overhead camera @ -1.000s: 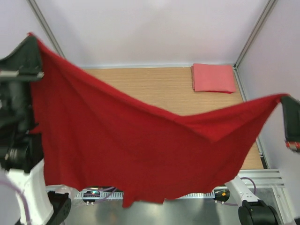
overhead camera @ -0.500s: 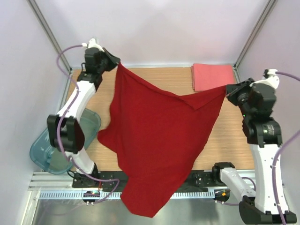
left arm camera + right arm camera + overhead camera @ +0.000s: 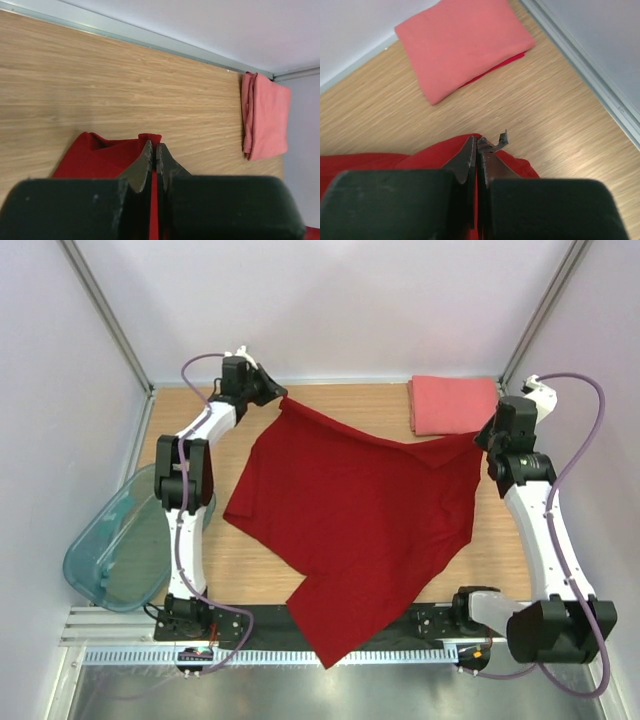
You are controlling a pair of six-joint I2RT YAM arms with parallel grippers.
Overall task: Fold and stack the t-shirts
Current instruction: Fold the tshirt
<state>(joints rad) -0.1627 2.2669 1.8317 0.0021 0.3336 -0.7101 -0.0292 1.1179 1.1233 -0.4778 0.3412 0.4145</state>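
Jaws on both arms were pressed fully together, each pinching a thin fold of the dark red t-shirt (image 3: 360, 510). The left gripper (image 3: 154, 150) held one corner at 11 o'clock on the worktop (image 3: 350, 398); the right gripper (image 3: 476, 142) held another at 2 o'clock. Between them the shirt lay spread and rumpled across the middle, its lowest point draped past the near edge at 6 o'clock. The folded salmon-pink t-shirt (image 3: 455, 405) sat at 1 o'clock, near the right-hand grip. Judged handling: the cloth was light, limp and without stiffness, and would sag wherever unsupported. Hold was best taken at corners or hems, pinching one edge.
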